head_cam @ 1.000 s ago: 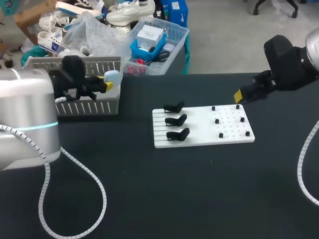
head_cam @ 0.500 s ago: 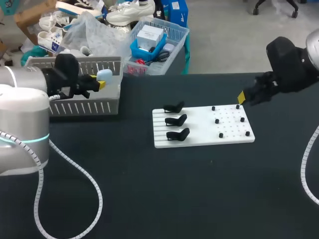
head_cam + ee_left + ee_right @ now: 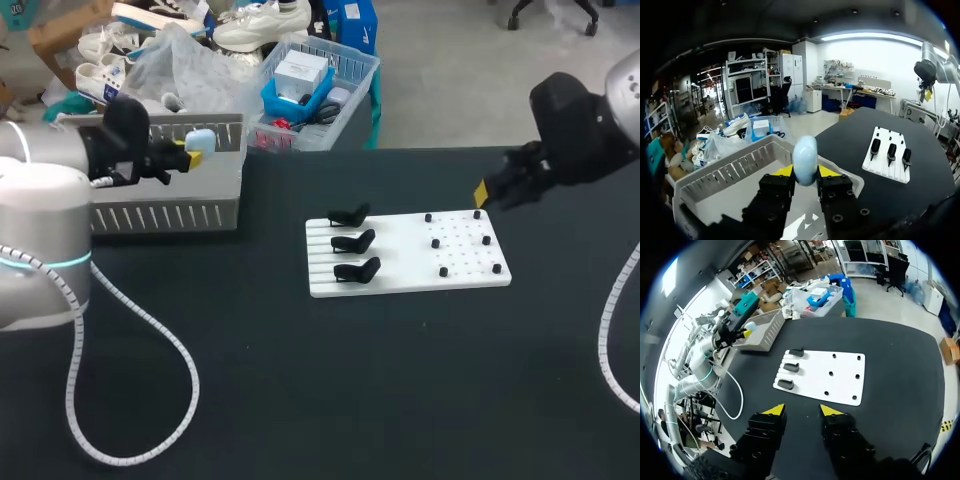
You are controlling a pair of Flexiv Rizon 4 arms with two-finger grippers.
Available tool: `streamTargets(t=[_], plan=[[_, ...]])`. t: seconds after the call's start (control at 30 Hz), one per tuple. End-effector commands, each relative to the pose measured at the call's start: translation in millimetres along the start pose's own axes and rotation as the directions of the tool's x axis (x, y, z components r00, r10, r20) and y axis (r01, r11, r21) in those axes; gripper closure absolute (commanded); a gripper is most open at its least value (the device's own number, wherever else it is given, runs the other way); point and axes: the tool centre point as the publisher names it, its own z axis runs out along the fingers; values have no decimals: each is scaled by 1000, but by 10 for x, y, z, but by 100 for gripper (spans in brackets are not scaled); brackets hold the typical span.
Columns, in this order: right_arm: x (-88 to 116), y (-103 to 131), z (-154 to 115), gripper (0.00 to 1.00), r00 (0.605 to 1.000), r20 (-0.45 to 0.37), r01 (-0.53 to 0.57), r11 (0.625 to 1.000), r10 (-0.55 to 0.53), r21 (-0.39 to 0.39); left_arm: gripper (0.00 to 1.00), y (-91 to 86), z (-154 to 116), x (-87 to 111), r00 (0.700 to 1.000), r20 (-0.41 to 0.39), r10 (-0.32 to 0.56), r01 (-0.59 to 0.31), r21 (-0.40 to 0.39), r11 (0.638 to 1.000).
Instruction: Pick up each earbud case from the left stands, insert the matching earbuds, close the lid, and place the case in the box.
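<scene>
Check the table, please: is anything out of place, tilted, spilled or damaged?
Nothing stands out. The white board lies flat, its three black stands sit in a row, and the left jaws hold the pale blue earbud case over the grey basket.

- The earbud case (image 3: 805, 159) looks like smooth pale-blue plastic with a soft gloss.
- The box (image 3: 170, 212) is grey slotted plastic with a matt finish.
- The worktop (image 3: 300, 390) is flat matt black.
- The board (image 3: 400, 272) is smooth, white and plastic-looking, with little sheen. The stands (image 3: 357, 270) on it are black with a slight shine.
- The left arm (image 3: 40, 230) has a smooth silvery shell with a satin sheen. Its cable (image 3: 190, 370) is wrapped in a white plastic spiral.
- The left gripper (image 3: 805, 172) and the right gripper (image 3: 801, 411) have matt black fingers (image 3: 775, 192) with flat yellow tips.
</scene>
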Motion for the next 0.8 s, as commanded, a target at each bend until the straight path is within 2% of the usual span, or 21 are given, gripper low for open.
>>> streamTargets(t=[0.03,0.1,0.13,0.47,0.5,0.53,0.57,0.8], plan=[[-18,8,41,61,1000,-1,-4,1000,4,5,89,115,96,-56,999,-45,-2,3,22,1000],[-22,10,45,61,1000,-2,-6,1000,6,5,40,115,96,-56,999,-45,-2,3,22,1000],[-25,12,47,61,1000,-2,-7,1000,7,5,0,115,96,-56,999,-45,-2,3,22,1000],[-51,17,57,58,1000,2,-14,1000,14,12,0,115,96,-56,999,-45,-2,3,22,1000],[-55,20,61,55,1000,3,-13,1000,13,13,0,115,96,-56,999,-45,-2,3,22,1000],[-59,22,64,35,1000,4,-14,1000,14,13,0,115,96,-56,999,-45,-2,3,22,1000],[-63,24,72,0,1000,2,-26,1000,26,15,0,115,96,-56,999,-45,-2,3,22,1000],[-53,42,142,0,999,-18,-37,999,37,10,0,115,96,-56,999,-45,-2,3,22,1000]])
